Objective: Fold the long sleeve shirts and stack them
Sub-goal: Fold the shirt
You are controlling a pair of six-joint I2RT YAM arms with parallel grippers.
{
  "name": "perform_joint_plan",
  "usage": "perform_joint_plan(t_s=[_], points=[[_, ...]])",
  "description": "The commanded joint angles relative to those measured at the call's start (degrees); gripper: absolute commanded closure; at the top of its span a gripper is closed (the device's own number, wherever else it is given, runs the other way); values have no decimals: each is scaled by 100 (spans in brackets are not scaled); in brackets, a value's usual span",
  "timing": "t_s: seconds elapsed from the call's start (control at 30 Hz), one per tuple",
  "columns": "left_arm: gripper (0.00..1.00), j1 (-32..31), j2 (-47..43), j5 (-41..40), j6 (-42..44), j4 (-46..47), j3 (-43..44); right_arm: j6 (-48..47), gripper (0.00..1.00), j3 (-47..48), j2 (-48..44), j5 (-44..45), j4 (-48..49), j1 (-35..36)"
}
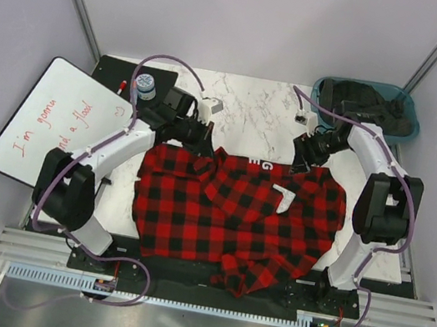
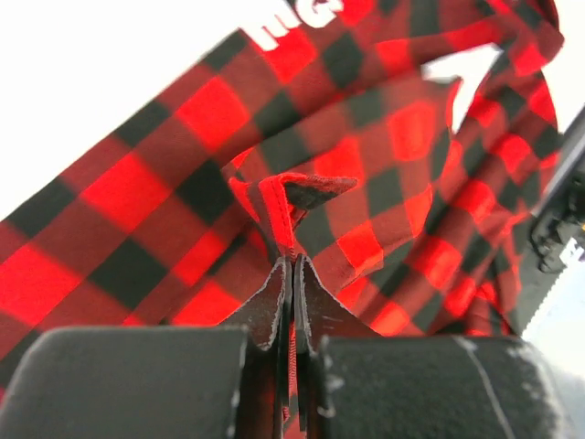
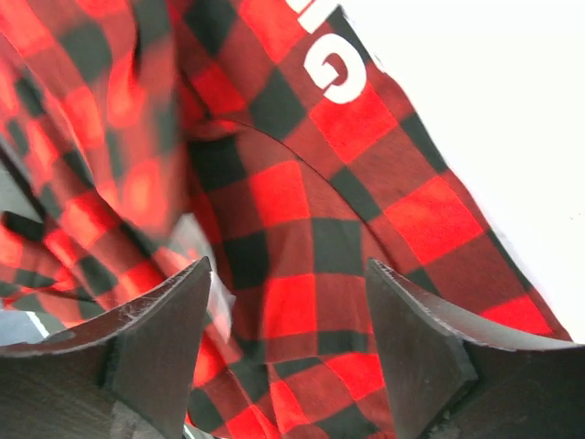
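A red-and-black check long sleeve shirt (image 1: 236, 209) lies spread and rumpled across the middle of the marble table (image 1: 254, 106), a white label (image 1: 284, 199) showing near its right side. At the shirt's far left edge my left gripper (image 1: 205, 146) is shut on a fold of the cloth; in the left wrist view the fabric (image 2: 366, 137) is pinched between the closed fingertips of the gripper (image 2: 293, 265). My right gripper (image 1: 299, 162) hovers at the shirt's far right edge. Its fingers (image 3: 174, 311) stand wide apart, with the checked cloth (image 3: 302, 238) and white lettering (image 3: 334, 69) beneath them.
A blue bin (image 1: 410, 108) holding dark clothing stands at the back right. A whiteboard (image 1: 56, 122) with red writing leans off the table's left side. Behind the left arm are a small jar (image 1: 145, 85) and a black pad (image 1: 116, 71). Grey walls close in both sides.
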Motion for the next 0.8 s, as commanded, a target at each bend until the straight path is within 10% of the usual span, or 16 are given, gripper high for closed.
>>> perform_joint_plan(t_s=[0.0, 0.47, 0.77], points=[[98, 439, -428, 120, -52, 812, -453, -140, 28, 136, 349, 488, 47, 3], [98, 1556, -885, 7, -113, 1577, -2026, -25, 39, 224, 675, 1191, 197, -6], [57, 1802, -569, -513, 718, 287, -1581, -43, 41, 171, 420, 1789, 399, -6]])
